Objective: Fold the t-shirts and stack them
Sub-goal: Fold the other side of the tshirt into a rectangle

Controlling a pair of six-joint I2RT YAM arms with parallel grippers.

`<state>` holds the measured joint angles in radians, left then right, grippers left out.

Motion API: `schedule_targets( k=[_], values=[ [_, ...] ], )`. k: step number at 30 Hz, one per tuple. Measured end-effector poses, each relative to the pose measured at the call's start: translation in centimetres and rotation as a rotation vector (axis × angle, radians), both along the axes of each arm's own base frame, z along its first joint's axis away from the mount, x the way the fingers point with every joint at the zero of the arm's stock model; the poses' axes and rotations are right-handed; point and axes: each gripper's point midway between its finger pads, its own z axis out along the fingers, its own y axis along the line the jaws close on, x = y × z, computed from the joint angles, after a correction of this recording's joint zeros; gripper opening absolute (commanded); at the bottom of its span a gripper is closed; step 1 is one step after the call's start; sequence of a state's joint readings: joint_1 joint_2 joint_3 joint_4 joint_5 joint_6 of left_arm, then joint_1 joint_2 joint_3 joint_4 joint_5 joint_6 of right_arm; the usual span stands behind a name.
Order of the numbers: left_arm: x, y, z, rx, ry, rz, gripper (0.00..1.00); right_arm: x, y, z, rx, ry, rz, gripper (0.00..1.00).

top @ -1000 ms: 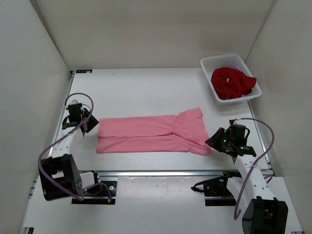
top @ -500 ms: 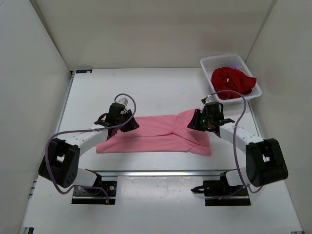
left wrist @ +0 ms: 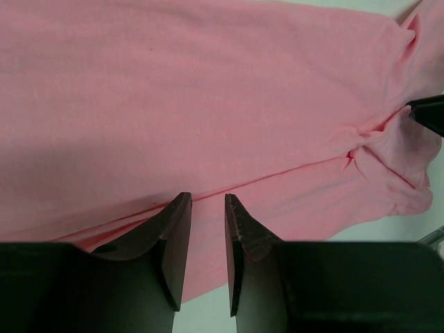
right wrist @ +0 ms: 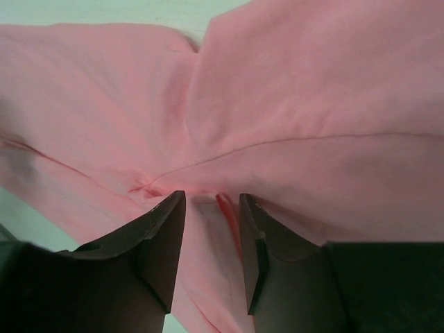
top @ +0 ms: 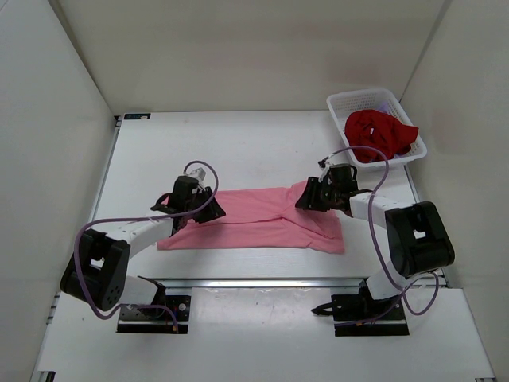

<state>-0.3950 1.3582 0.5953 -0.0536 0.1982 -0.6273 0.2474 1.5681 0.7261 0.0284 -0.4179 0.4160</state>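
Observation:
The pink t-shirt (top: pixel 254 219) lies folded lengthwise in a long band across the middle of the table. My left gripper (top: pixel 208 213) is over its left part, jaws a little apart above the fold line (left wrist: pixel 206 200), holding nothing. My right gripper (top: pixel 305 200) is over the shirt's right part near the sleeve folds, jaws open above the fabric (right wrist: pixel 211 201). The dark red t-shirt (top: pixel 377 134) is crumpled in the white basket (top: pixel 340 102). A bit of lavender fabric (top: pixel 386 105) shows behind it in the basket.
The white mesh basket stands at the back right corner. White walls enclose the table on the left, back and right. A metal rail (top: pixel 262 281) runs along the near edge, with the arm bases in front of it.
Both arms swung in from the table's sides onto the pink shirt. Over the last half second the left gripper moved slightly down-left and the right gripper moved left over the sleeve area.

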Motion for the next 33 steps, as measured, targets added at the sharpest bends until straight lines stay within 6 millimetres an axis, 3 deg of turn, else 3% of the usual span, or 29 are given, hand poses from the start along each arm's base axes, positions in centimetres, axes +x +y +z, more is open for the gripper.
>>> schedule_targets(
  k=[2,5,12,19,24,30,33],
  values=[
    [0.2,0.0,0.2,-0.006,-0.008,0.002,0.37,0.0,0.3,0.2,0.015,-0.004,0.01,0.33],
    [0.3,-0.1,0.3,-0.012,-0.013,0.001,0.37,-0.3,0.6,0.3,0.032,-0.001,0.028,0.19],
    [0.3,-0.4,0.7,-0.03,-0.018,-0.004,0.37,-1.6,0.6,0.1,0.046,0.022,0.041,0.01],
    [0.5,-0.4,1.8,-0.053,-0.046,0.0,0.37,-3.7,1.1,2.3,0.057,-0.028,0.069,0.0],
    [0.6,-0.5,2.0,-0.064,-0.048,0.005,0.37,-6.8,2.4,3.3,0.042,-0.045,0.122,0.0],
    [0.8,-0.6,2.4,-0.076,-0.057,0.01,0.37,-10.4,2.9,2.9,0.043,-0.016,0.128,0.0],
    [0.8,-0.7,2.5,-0.082,-0.057,0.012,0.38,-11.7,2.8,1.9,0.044,0.025,0.112,0.09]
  ],
)
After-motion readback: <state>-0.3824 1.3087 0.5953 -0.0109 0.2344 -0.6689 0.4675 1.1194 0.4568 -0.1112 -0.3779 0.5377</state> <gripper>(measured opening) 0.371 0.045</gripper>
